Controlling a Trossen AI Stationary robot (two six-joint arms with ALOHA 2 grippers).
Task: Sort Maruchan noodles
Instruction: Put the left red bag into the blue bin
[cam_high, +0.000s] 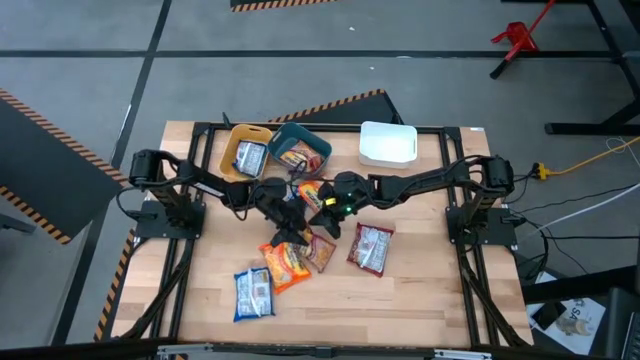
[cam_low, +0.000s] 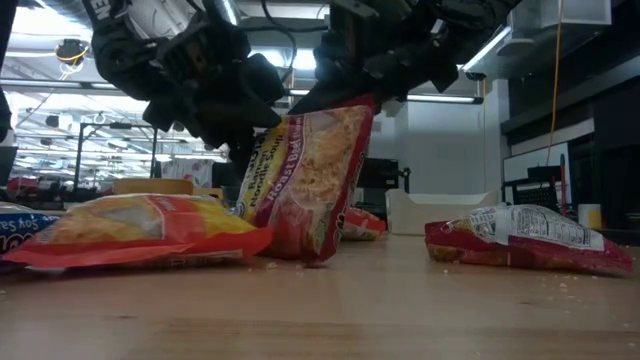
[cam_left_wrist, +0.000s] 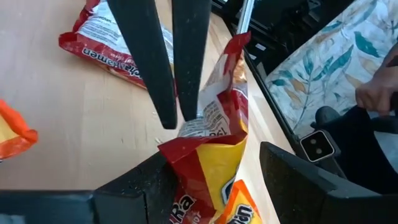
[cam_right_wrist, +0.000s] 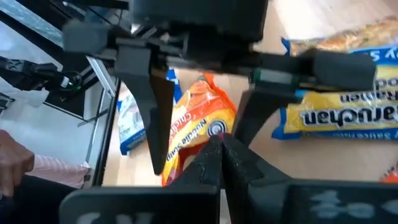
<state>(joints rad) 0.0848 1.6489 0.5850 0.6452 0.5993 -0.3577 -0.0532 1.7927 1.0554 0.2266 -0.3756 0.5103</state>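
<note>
Right end effector (cam_left_wrist: 177, 118) pinches upright red packet (cam_low: 310, 180); left end effector (cam_right_wrist: 196, 134) straddles it, open.

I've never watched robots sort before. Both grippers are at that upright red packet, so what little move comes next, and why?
Probably the left gripper closes on the red packet: its fingers stand open around the packet, while the right gripper pinches its upper edge, holding it upright, likely for a handover.
</note>
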